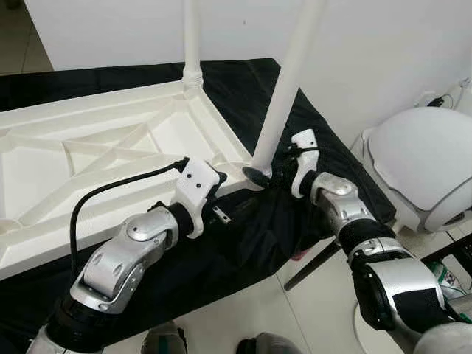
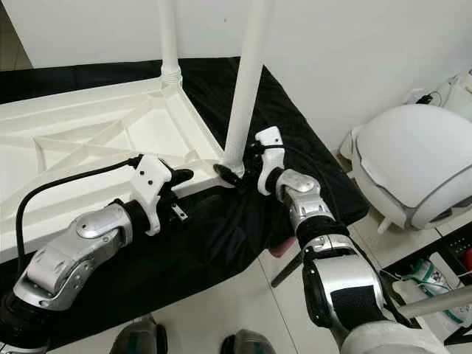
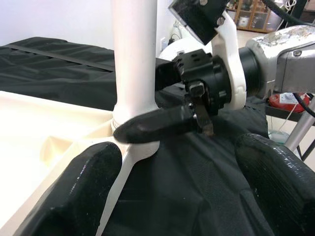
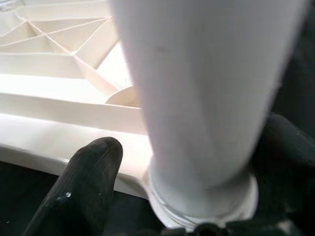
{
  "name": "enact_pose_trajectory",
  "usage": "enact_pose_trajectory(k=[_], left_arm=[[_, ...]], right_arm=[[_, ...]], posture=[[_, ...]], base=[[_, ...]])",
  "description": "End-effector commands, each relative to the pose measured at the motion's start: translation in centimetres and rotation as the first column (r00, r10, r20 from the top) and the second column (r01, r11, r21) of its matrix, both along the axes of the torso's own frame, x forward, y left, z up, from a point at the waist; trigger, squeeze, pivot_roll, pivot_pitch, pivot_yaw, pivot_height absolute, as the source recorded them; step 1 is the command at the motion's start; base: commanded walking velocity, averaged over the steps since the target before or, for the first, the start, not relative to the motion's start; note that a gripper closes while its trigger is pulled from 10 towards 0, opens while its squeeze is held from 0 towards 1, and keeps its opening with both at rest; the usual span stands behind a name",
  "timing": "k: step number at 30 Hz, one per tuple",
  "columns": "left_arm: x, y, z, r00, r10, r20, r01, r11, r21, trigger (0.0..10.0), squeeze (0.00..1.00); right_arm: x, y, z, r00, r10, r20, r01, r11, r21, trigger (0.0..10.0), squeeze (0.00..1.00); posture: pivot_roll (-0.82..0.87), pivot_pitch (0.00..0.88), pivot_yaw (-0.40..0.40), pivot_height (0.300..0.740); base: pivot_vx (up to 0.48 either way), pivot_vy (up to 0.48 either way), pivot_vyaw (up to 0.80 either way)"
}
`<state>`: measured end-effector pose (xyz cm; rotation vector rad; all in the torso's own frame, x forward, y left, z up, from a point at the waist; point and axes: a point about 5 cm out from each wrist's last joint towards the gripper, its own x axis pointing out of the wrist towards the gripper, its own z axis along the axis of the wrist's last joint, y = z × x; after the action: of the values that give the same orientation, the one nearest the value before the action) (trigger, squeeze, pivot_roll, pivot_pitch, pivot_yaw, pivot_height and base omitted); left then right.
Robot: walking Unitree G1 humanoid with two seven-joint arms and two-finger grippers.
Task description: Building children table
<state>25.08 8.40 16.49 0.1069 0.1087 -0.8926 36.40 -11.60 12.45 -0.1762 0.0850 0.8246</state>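
Table leg [image 1: 284,88], seated at corner socket of upturned tabletop [image 1: 110,147].
Straddled low by open right gripper [image 1: 269,173] for turning home; left gripper [image 3: 177,172] spread, idle alongside.

The table top [image 1: 110,155] is white, and so are its legs [image 1: 284,88]. The cloth [image 1: 243,243] under it is black. The robot's arms [image 1: 122,262] are silver with black fingers [image 3: 157,127].

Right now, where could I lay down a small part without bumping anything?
Free: the ribbed underside of the tabletop, left of both legs. Also the black cloth between far leg and near leg. Crowded: the near corner, where right pincer and left pincer meet.
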Motion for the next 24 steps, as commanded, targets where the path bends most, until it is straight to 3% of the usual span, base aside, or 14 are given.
enact_pose_trajectory(k=[1, 5, 8, 9, 11, 12, 13, 24], left_arm=[[-0.2, -0.1, 0.1, 0.998, -0.056, -0.005, 0.056, 0.998, 0.003, 10.0, 0.0], [-0.2, -0.1, 0.1, 0.998, -0.055, -0.005, 0.055, 0.998, 0.004, 10.0, 0.0], [-0.2, 0.1, 0.2, 0.999, -0.051, -0.004, 0.051, 0.999, 0.006, 10.0, 0.0], [-0.3, 0.1, 0.2, 0.999, -0.049, -0.005, 0.049, 0.999, 0.007, 10.0, 0.0], [-0.3, 0.1, 0.2, 0.999, -0.049, -0.005, 0.049, 0.999, 0.007, 10.0, 0.0], [-0.3, 0.2, 0.1, 0.999, -0.048, -0.007, 0.049, 0.999, 0.009, 10.0, 0.0], [-0.4, 0.2, 0.1, 0.999, -0.048, -0.009, 0.048, 0.999, 0.008, 10.0, 0.0], [-0.3, 0.0, 0.1, 0.999, -0.049, -0.012, 0.05, 0.999, 0.002, 10.0, 0.0]], right_arm=[[0.1, 0.2, 0.2, 1.0, 0.005, 0.006, -0.005, 1.0, -0.011, 10.0, 0.0], [0.2, 0.6, 0.2, 1.0, 0.009, 0.002, -0.009, 1.0, -0.007, 10.0, 0.0], [0.4, 2.0, 0.5, 0.999, 0.023, 0.026, -0.023, 1.0, 0.003, 10.0, 0.0], [0.5, 2.3, 0.8, 0.999, 0.026, 0.039, -0.026, 1.0, 0.009, 6.8, 0.0], [0.5, 2.3, 0.8, 0.999, 0.026, 0.039, -0.026, 1.0, 0.009, 6.8, 0.0], [0.6, 2.3, 1.0, 0.999, 0.019, 0.049, -0.02, 1.0, 0.024, 2.2, 0.0], [0.7, 2.2, 1.3, 0.998, 0.012, 0.057, -0.014, 0.999, 0.033, 0.0, 0.0], [0.5, 0.7, 0.9, 0.998, 0.013, 0.068, -0.014, 1.0, 0.019, 0.0, 0.0]], posture=[[0.05, 0.0, -0.074, 0.74], [0.06, 0.0, -0.072, 0.74], [0.07, 0.0, -0.068, 0.74], [0.07, 0.0, -0.069, 0.74], [0.07, 0.0, -0.069, 0.74], [0.07, 0.0, -0.068, 0.74], [0.07, 0.0, -0.069, 0.74], [0.05, 0.0, -0.07, 0.74]], base=[[0.0, 0.0, 0.0], [0.0, 0.0, 0.0], [0.0, 0.0, 0.0], [0.0, 0.0, 0.0], [0.0, 0.0, 0.0], [0.0, 0.0, 0.0], [0.0, 0.0, 0.0], [0.0, 0.0, 0.0]])
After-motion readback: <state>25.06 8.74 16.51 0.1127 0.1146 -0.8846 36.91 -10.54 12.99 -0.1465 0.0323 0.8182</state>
